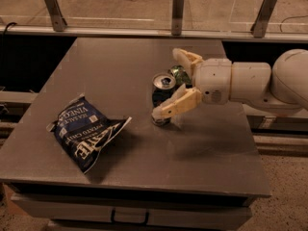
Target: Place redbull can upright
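Note:
The redbull can, slim, blue and silver with a silver top, stands upright near the middle of the grey table. My gripper reaches in from the right with its jaws spread wide around the can. The lower finger crosses in front of the can's base. The upper finger is behind it and apart from it. The gripper is open.
A green dented can lies just behind the redbull can, partly hidden by the gripper. A dark blue chip bag lies at the front left. A railing with posts runs behind the table.

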### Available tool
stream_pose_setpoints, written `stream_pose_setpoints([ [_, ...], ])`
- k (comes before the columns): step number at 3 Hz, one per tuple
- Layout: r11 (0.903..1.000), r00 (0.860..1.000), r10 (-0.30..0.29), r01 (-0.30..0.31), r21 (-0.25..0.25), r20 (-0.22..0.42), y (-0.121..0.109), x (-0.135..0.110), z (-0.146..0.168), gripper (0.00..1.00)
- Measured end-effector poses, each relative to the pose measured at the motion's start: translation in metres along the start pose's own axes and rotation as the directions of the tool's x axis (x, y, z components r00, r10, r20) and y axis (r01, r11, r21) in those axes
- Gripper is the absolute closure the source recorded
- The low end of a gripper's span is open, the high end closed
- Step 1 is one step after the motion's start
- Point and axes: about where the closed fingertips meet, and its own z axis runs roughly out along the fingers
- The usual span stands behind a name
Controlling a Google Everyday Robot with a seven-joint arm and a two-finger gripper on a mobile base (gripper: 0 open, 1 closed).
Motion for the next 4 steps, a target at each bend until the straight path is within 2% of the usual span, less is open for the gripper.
stream_pose_setpoints([
  [1,0.9987,0.999,-0.012,0.014,0.05,-0.045,-0.005,-0.012,-0.037,0.0],
  [2,0.9847,0.993,-0.037,0.056,0.165,-0.115,-0.026,-0.042,-0.101,0.0],
  [3,0.923,0.979,-0.056,0.124,0.364,-0.194,-0.056,-0.087,-0.166,0.0],
  [4,0.9072,0.98,-0.062,0.134,0.399,-0.188,-0.065,-0.095,-0.17,0.0],
])
